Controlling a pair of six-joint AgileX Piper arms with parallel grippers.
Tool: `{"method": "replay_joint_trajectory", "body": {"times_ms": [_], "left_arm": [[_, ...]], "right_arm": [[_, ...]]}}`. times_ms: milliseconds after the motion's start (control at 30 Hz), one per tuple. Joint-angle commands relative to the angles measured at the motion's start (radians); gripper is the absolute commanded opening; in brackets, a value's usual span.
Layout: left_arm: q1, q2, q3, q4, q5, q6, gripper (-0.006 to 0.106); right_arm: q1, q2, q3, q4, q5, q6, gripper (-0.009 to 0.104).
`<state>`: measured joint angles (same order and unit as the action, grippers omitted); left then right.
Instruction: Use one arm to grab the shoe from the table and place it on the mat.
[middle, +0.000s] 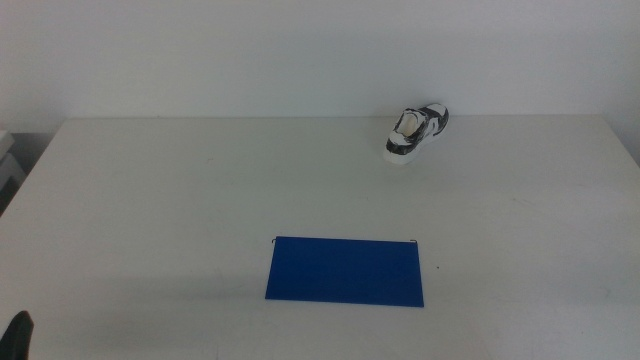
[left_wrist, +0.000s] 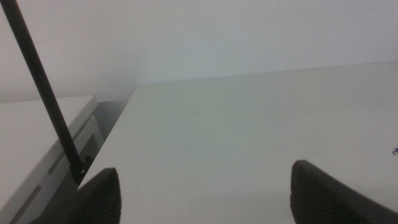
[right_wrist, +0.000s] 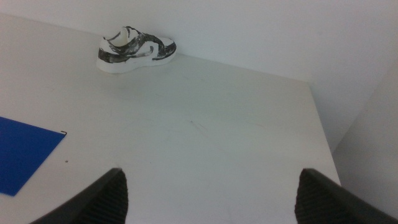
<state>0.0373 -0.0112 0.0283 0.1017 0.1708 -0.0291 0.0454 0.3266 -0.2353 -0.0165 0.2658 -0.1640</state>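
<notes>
matte white table (middle: 200, 200), smooth flat blue mat (middle: 345, 271)

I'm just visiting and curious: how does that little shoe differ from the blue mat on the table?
The shoe is white with dark panels; the mat is one solid blue. The shoe stands up as a rounded shape, while the mat lies thin and flat. The shoe sits near the table's far edge, the mat near the front, and the mat looks longer. Both rest on the white table, untouched by either gripper.

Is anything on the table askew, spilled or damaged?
Nothing stands out. The shoe stands upright on its sole near the table's far edge, and the mat lies flat. The left gripper waits with jaws open; the right one is moving, jaws part open.
</notes>
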Motion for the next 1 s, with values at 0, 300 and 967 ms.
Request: {"method": "replay_joint_trajectory", "body": {"times_ms": [0,300,967], "left_arm": [[-0.006,-0.026,0.003,-0.01,-0.077,-0.003,0.093],[-0.006,-0.026,0.003,-0.01,-0.077,-0.003,0.093],[-0.006,-0.026,0.003,-0.01,-0.077,-0.003,0.093]], "right_arm": [[-0.005,0.085,-0.086,-0.004,-0.074,-0.008,0.094],[-0.005,0.352,-0.266,-0.004,-0.078,-0.003,0.094],[0.024,0.863,-0.807,-0.02,0.232,0.164,0.094]]}}
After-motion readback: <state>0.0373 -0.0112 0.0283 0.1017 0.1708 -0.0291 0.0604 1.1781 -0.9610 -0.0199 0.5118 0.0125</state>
